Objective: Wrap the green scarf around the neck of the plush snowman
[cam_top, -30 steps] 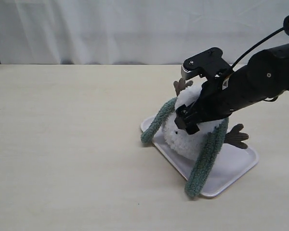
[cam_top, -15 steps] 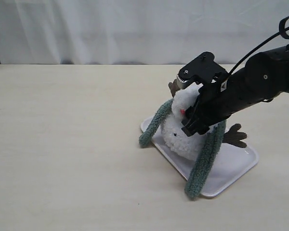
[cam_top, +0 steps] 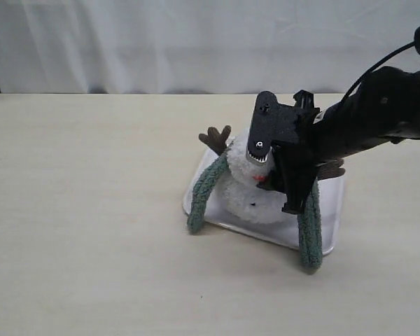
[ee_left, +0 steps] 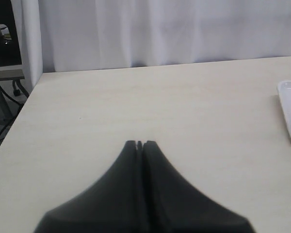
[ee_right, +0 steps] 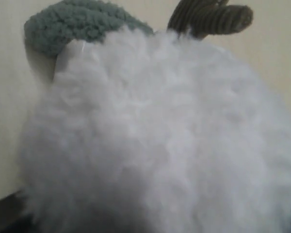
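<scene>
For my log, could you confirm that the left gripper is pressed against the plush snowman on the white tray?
Not quite: the exterior view shows the right gripper, not the left gripper, against the plush snowman on the white tray.

Soft, even, shadowless light; right wrist close-up blurred (white fur filling it).

The plush snowman (cam_top: 239, 194) and its white tray (cam_top: 330, 217) have been turned and shifted leftward, the green scarf (cam_top: 203, 190) carried along.
</scene>
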`<state>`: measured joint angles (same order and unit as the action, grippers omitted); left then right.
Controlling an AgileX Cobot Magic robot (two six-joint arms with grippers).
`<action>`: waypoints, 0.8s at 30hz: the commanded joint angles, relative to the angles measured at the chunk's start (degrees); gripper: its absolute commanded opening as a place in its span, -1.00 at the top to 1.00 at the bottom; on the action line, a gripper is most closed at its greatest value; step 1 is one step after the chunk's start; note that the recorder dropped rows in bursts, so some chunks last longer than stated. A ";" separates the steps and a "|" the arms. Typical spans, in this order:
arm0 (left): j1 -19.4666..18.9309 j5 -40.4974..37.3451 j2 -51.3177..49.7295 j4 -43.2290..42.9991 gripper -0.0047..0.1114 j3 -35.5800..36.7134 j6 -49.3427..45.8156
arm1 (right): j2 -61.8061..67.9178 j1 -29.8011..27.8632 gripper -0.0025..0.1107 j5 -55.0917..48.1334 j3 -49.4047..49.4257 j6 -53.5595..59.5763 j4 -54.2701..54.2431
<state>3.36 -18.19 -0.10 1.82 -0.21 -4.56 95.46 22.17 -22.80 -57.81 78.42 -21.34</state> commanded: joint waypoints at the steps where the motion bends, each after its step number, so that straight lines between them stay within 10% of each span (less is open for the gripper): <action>1: -0.03 0.50 0.10 0.32 0.92 0.21 -0.08 | -0.26 -0.04 0.88 -1.70 -0.09 21.07 -15.78; 24: -0.03 0.50 0.10 0.42 0.92 0.21 -0.08 | -0.26 -0.04 0.88 -2.54 -0.09 23.70 -17.37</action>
<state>3.36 -18.19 -0.10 1.82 -0.21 -4.56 95.46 22.17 -26.08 -57.81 102.65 -37.98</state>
